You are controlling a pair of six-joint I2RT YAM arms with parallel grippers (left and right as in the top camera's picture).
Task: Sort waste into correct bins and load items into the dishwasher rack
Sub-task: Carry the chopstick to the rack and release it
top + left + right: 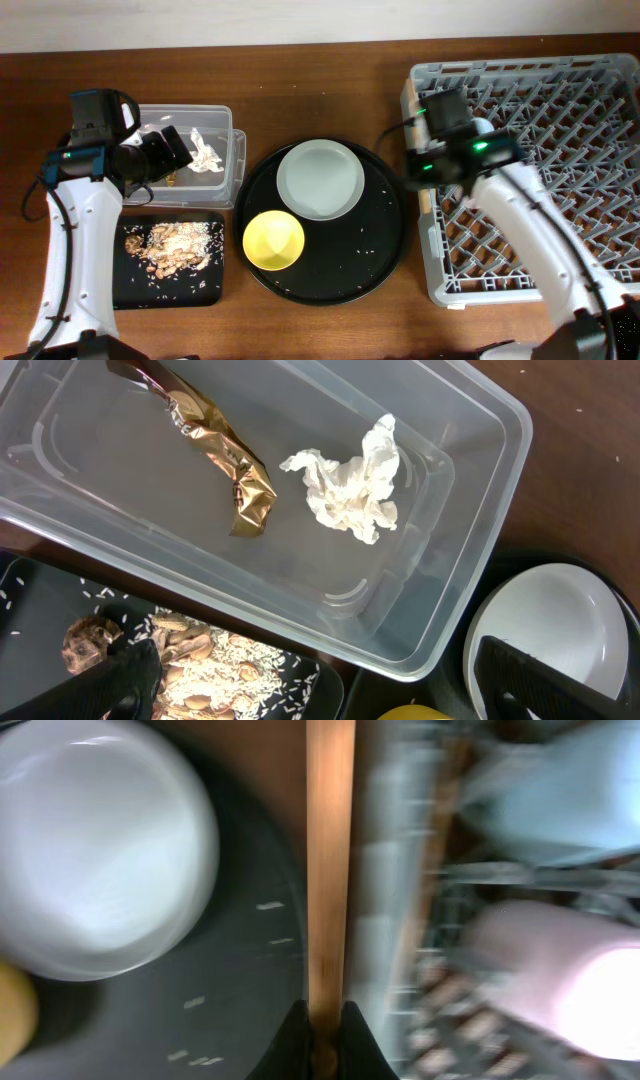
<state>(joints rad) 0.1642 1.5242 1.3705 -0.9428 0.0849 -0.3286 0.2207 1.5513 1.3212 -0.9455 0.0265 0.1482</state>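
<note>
**Observer:** Right arm, status?

**Me:** My right gripper [322, 1030] is clamped on the thin wooden chopsticks [330, 870]. I can't tell whether I have one or both. The long axis runs far edge to near edge, parallel to the left wall of the large grey plastic dishwasher rack [520, 65]. The sticks hang over the bare strip between that wall and the round black tray [380, 240].

**Observer:** Which way to the rack?

**Me:** Toward the counter's right edge, just beside me. The small light-blue cup [560, 790] and small pink cup [560, 970] stand close inside the wall, so I'd judge room there tight and more open lattice further right.

**Observer:** Left arm?

**Me:** My left gripper [320, 680] is spread wide and empty, over the clear plastic tub [480, 560] near the far-left corner. It is well away from the rack, so the right arm is nearer.
</note>
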